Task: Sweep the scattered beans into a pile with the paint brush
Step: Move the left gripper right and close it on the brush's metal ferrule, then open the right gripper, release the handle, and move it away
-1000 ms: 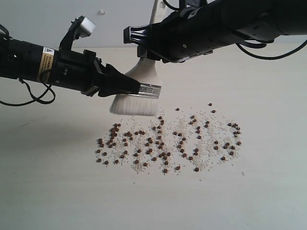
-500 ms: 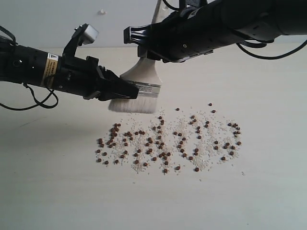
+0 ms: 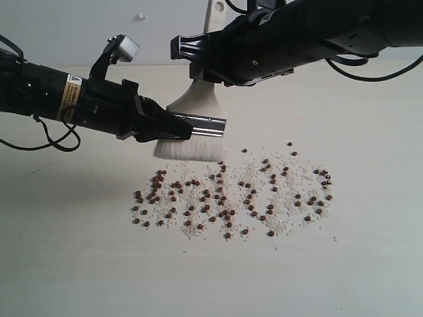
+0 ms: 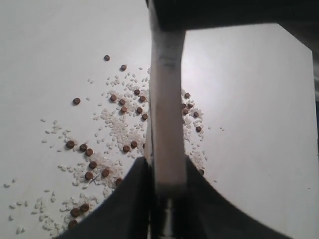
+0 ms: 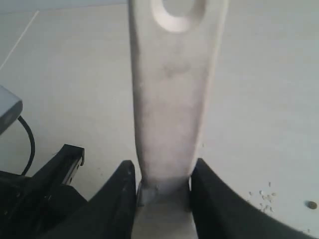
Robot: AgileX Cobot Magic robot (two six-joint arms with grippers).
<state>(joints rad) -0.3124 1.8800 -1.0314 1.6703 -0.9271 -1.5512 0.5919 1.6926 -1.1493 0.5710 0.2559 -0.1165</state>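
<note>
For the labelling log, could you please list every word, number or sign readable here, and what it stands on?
The sticker on the left arm: yellow and white, print too small and blurred to read.
Nothing else readable: no text shows on the paint brush, the right arm or the table.

The left hand (image 3: 181,127) pinches the paint brush (image 3: 198,103) at its ferrule, right hand (image 3: 199,71) its handle, bristles near the beans (image 3: 225,198).
</note>
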